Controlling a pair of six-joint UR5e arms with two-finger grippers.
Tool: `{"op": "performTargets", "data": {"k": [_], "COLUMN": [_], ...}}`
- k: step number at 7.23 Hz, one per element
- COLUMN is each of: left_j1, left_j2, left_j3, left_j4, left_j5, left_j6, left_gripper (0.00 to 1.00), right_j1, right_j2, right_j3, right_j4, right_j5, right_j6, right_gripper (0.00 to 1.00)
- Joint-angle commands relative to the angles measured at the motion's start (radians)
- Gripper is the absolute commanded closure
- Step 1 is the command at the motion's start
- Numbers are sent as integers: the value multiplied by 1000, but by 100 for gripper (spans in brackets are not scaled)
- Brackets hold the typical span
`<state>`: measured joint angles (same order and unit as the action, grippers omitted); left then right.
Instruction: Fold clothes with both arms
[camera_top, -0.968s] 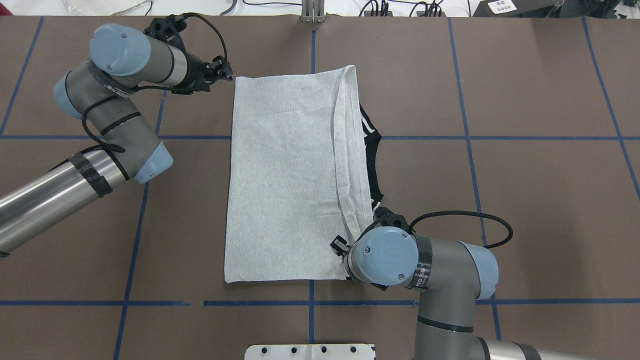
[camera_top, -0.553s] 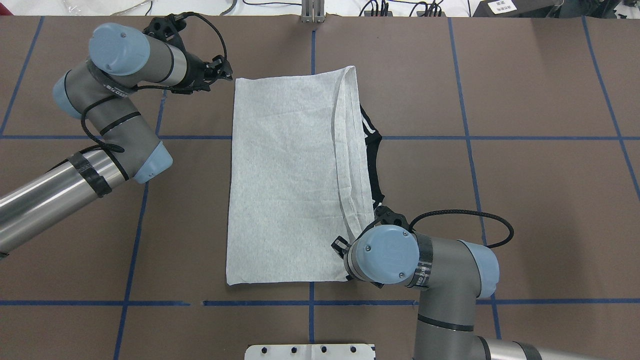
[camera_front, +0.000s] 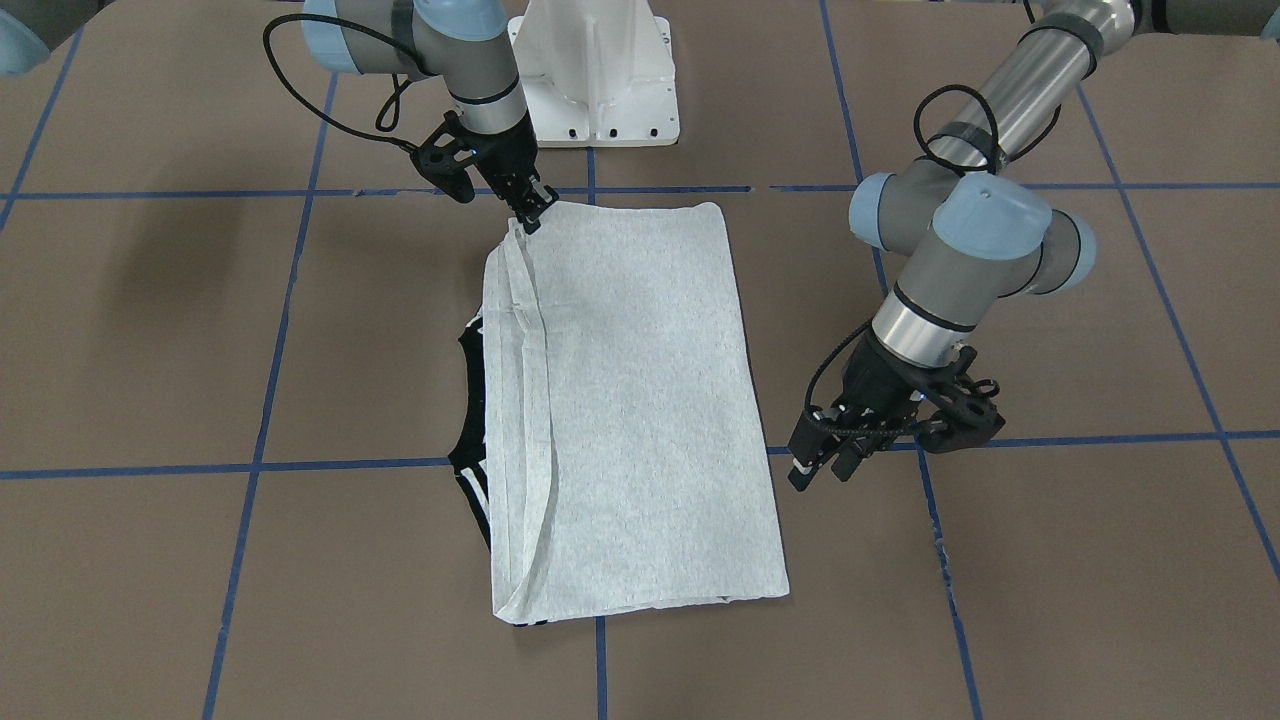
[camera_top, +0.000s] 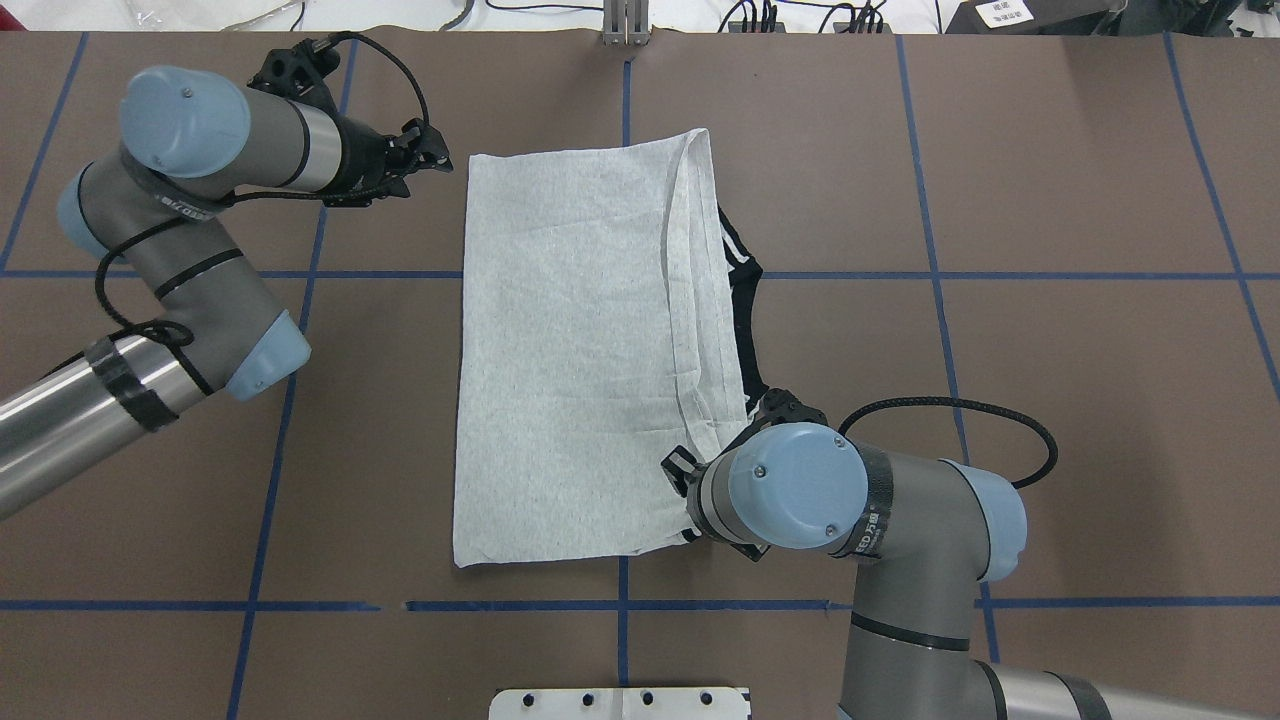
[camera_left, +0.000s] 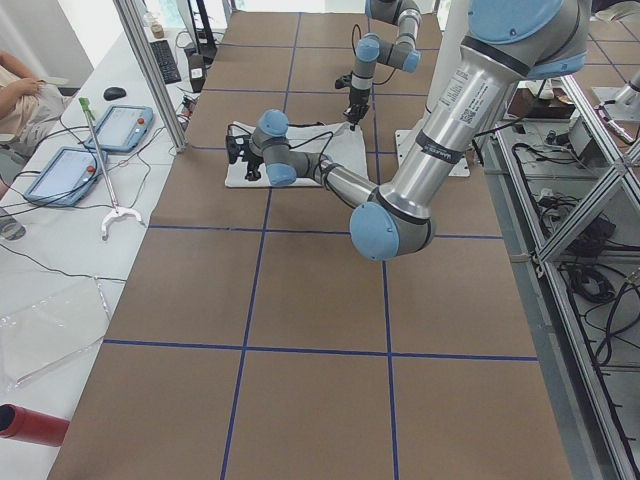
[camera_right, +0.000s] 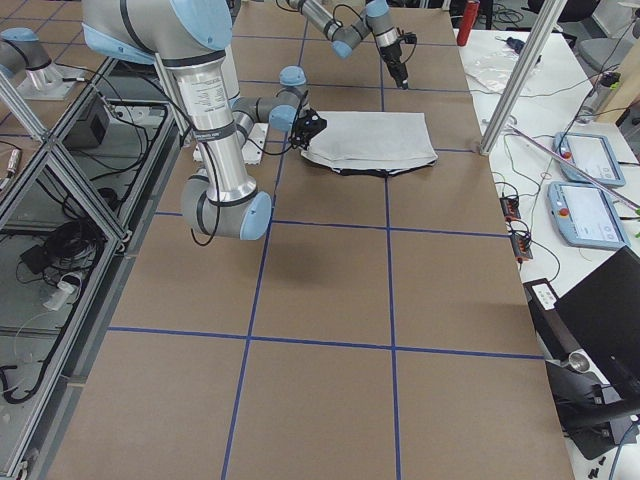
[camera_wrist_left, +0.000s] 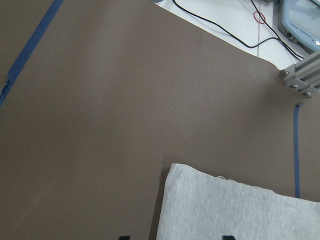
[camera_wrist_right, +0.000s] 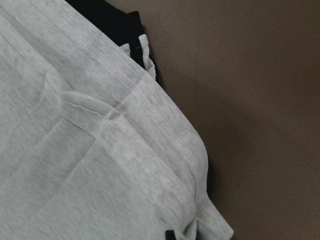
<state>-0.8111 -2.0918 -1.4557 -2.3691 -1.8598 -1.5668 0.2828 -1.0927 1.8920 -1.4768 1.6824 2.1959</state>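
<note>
The clothes are one grey T-shirt, folded into a long rectangle that lies flat on the brown table. Its black collar peeks out along the right edge. My right gripper sits at the shirt's near right corner, fingers together on the bunched hem; from overhead the wrist hides it. My left gripper hovers just left of the far left corner, off the cloth. Its fingers stand apart with nothing between them. The chest print is hidden.
The white pedestal base stands at the near edge. Blue tape lines grid the brown table. A metal post and cables border the far edge. A person's arm and tablets are at the side bench.
My left arm has risen a little, still just left of the shirt's far left corner. My right wrist has shifted slightly right and risen, and the near right corner has lifted a little.
</note>
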Motion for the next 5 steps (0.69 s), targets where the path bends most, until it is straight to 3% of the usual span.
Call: {"op": "performTargets", "data": {"k": [1, 3, 5], "left_j1": [103, 208, 397], "left_j2": [139, 269, 297], "left_j3": [-232, -441, -532], "left_j4": [4, 94, 233], "left_j5": [2, 33, 144], "left_j6": [-195, -286, -480], "left_gripper": [32, 31, 32], "right_j1": [-23, -31, -31], "right_j2": [-4, -19, -35], "right_j3": [19, 45, 45], "right_j4": [1, 0, 0], "right_j5": [-6, -7, -4], "right_j6": [51, 73, 71], "right_gripper": [100, 100, 100]}}
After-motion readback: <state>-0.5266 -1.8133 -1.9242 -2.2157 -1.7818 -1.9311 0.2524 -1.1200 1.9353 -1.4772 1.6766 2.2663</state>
